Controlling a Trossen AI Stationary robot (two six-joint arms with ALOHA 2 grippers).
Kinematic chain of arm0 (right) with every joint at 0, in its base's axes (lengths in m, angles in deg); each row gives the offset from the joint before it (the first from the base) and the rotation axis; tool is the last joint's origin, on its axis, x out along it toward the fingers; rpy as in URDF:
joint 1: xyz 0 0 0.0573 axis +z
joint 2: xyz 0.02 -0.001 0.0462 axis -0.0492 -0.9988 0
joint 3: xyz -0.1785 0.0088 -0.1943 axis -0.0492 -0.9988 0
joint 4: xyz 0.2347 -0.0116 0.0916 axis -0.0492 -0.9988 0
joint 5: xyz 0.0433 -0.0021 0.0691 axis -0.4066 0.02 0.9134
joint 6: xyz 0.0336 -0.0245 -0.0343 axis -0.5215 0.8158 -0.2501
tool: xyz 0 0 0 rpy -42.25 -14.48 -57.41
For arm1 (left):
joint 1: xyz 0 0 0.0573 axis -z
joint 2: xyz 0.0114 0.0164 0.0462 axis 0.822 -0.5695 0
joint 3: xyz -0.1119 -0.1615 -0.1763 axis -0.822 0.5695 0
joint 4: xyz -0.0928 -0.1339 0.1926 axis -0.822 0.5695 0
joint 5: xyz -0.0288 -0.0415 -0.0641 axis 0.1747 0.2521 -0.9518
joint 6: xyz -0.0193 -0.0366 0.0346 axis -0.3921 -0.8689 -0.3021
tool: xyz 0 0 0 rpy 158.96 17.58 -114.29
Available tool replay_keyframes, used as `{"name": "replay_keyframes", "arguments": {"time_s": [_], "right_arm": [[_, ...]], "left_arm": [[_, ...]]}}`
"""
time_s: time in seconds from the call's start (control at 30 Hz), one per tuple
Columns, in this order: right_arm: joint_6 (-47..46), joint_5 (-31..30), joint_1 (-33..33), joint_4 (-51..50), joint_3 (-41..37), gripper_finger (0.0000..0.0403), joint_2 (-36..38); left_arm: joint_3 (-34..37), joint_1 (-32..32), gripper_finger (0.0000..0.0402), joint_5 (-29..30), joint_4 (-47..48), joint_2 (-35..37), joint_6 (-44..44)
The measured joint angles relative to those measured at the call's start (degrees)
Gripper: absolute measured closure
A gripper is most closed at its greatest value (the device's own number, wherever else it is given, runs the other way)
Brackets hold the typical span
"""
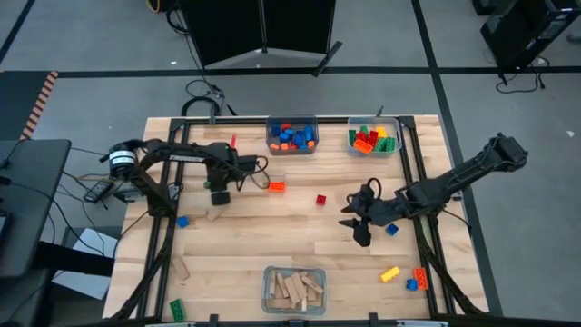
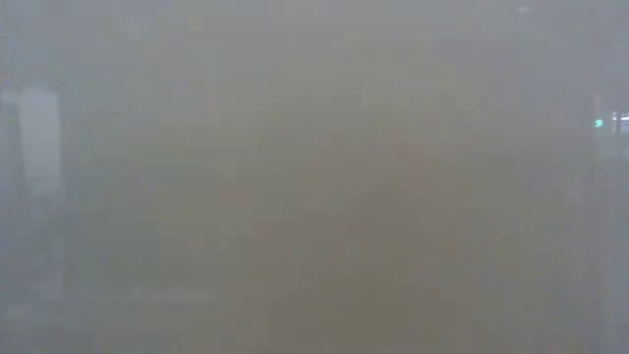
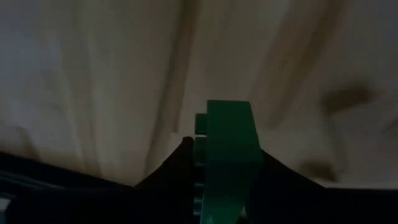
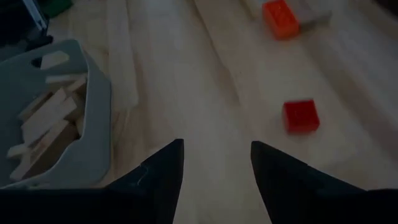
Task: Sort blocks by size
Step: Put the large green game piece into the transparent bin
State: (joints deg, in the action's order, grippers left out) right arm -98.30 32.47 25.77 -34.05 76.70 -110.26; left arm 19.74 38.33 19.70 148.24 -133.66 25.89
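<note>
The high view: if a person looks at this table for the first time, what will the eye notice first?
Probably the three clear bins: two at the far edge, one full of blue, red and orange bricks and one with green, red and orange ones, and a near one packed with tan wooden blocks. Next, the left gripper, at the table's left, closed on a green brick, while the right gripper hangs open.

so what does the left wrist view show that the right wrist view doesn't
Only the left wrist view shows a green brick gripped between the left gripper and its dark fingers, close over the table.

Only the right wrist view shows the right gripper with its fingers apart and nothing between them, a clear bin holding tan wooden blocks, a small red brick and an orange brick.

Both show the light wooden table under the fingers.
</note>
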Motion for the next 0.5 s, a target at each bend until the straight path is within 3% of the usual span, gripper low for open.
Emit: {"name": "replay_keyframes", "arguments": {"time_s": [0.3, 0.5], "right_arm": [[-17.36, 0.95, 4.37, -11.02, 0.0, 0.0225, 3.87], [-14.0, -0.37, 5.82, -12.84, 0.0, 0.0248, 11.81]], "left_arm": [[-22.29, 3.54, 0.0309, -0.16, -5.36, 0.0, -7.06], [-32.39, 3.96, 0.0309, -3.0, -18.72, 0.06, -12.94]]}}
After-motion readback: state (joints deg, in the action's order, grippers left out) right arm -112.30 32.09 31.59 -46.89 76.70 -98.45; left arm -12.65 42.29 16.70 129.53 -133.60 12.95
